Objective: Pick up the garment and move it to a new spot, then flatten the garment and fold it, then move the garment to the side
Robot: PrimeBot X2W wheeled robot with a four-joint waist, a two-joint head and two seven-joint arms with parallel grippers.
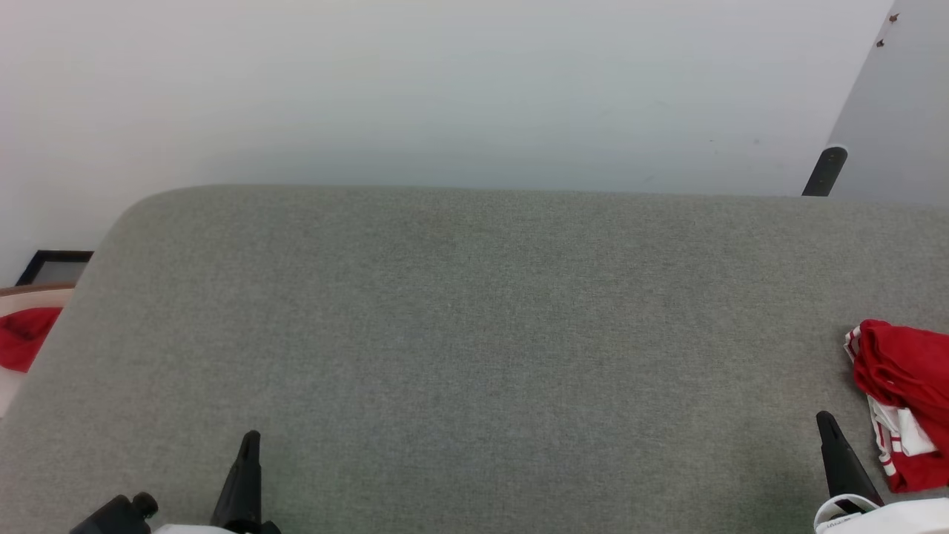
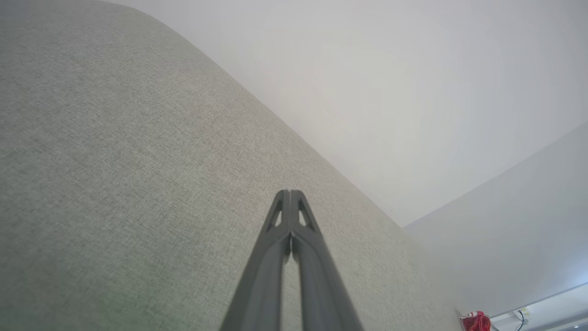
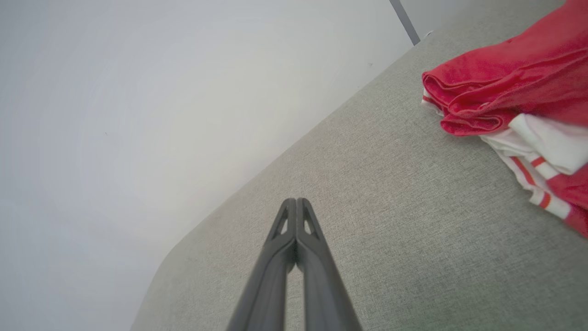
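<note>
Starting at the left, a small red cloth scrap lay beyond the rounded corner of the grey fabric worktop. It shared the shirt's colour, so a reach guided by colour alone could have gone to the wrong cloth.

Near the front edge, the left end effector hovered with its two dark fingers pressed together and nothing between them. It was well apart from the work. Any two-handed lift would have meant a long reach across the bare middle of the worktop, where the arm could have dragged on the fabric.

Further right, the right end effector was likewise closed and empty, its tip pointing to the far side, just left of the garment. Had it gone in with the fingers closed, it would probably have shoved the cloth instead of pinching it.

The garment sat bunched at the right end of the worktop, red folds rolled over white sleeve cloth and striped trim, and part of it ran past the right edge of the head view. How close it lay to the worktop's right edge could not be told, so a push from the left might have sent it off. The heap was also layered: a pinch on the rolled red fold could have taken several layers at once, or only the trim, and left the shirt twisted when it was lifted.
</note>
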